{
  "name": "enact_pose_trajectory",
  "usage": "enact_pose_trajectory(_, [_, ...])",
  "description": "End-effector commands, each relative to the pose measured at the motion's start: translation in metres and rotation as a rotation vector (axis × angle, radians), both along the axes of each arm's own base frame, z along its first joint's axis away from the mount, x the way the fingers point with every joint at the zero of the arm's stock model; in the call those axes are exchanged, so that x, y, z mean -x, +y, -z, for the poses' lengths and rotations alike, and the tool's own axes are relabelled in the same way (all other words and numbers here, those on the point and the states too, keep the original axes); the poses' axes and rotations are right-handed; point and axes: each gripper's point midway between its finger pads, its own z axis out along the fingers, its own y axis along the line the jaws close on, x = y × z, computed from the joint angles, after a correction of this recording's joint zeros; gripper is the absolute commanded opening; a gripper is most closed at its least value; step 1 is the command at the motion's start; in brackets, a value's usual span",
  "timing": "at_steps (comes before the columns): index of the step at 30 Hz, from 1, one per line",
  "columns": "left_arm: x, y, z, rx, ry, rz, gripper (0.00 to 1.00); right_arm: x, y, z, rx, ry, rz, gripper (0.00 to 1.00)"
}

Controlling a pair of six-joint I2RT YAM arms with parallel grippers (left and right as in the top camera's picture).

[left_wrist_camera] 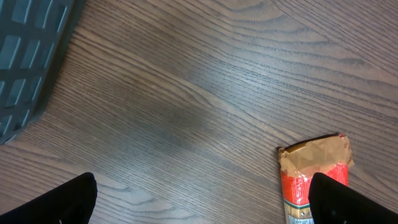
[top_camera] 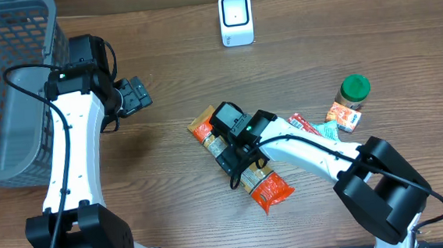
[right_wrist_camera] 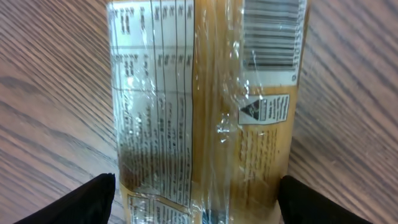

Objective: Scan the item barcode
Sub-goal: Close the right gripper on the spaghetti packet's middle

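The packet (top_camera: 270, 186) lies flat and slantwise near the middle of the desk (top_camera: 169, 42). From overhead its middle is hidden by the right gripper (top_camera: 235, 142), which sits over it. In the right wrist view the two fingers (right_wrist_camera: 93, 202) stand wide, one at each side of the packet. Whether they press its sides or hang clear, I cannot tell. The barcode (right_wrist_camera: 272, 37) faces up, cut off at the top of that view, and the small print beside it is blurred. The left gripper (top_camera: 135, 95) is released, with nothing between its fingers, near the basket (top_camera: 0, 92) at the far left corner. The scanner (top_camera: 235, 19) stands at the far edge, well apart from the packet.
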Motion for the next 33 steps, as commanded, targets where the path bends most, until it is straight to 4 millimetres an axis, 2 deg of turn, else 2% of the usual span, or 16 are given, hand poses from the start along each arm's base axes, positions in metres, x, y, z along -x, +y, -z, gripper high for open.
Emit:
enact_pose_trajectory(1, [-0.003,0.001,-0.010,-0.015,-0.028,0.011,1.00,0.012,0.001,0.010,0.032,0.013,-0.027,0.84])
enact_pose_trajectory(10, [-0.003,0.001,-0.010,-0.016,-0.028,0.011,1.00,0.019,-0.003,0.026,0.076,0.043,-0.041,0.84])
enact_pose_trajectory(12, [-0.003,0.001,-0.010,-0.015,-0.028,0.010,1.00,0.021,-0.006,0.031,0.096,0.054,-0.041,0.81])
enact_pose_trajectory(14, [-0.003,0.001,-0.010,-0.015,-0.028,0.011,1.00,0.022,-0.007,0.033,0.103,0.058,-0.042,0.71])
enact_pose_trajectory(15, [-0.003,0.001,-0.010,-0.015,-0.028,0.011,1.00,0.022,-0.006,0.033,0.104,0.052,-0.039,0.61])
enact_pose_trajectory(16, [-0.003,0.001,-0.010,-0.015,-0.028,0.010,1.00,0.021,-0.005,0.033,0.100,0.048,-0.035,0.46])
enact_pose_trajectory(17, [-0.003,0.001,-0.010,-0.015,-0.028,0.010,1.00,0.020,-0.004,0.032,0.096,0.046,-0.034,0.41])
enact_pose_trajectory(20, [-0.003,0.001,-0.010,-0.016,-0.028,0.011,1.00,0.016,0.000,0.022,0.088,0.050,0.022,0.41])
enact_pose_trajectory(26, [-0.003,0.001,-0.010,-0.016,-0.028,0.011,1.00,-0.008,0.012,-0.012,-0.006,0.066,0.283,0.42])
enact_pose_trajectory(30, [-0.003,0.001,-0.010,-0.016,-0.028,0.011,1.00,-0.022,0.009,-0.013,-0.051,0.086,0.526,0.41])
enact_pose_trajectory(32, [-0.003,0.001,-0.010,-0.015,-0.028,0.010,1.00,-0.025,0.011,-0.010,-0.075,0.094,0.602,0.45])
enact_pose_trajectory(33, [-0.003,0.001,-0.010,-0.015,-0.028,0.011,1.00,-0.026,0.013,-0.009,-0.085,0.094,0.619,0.51])
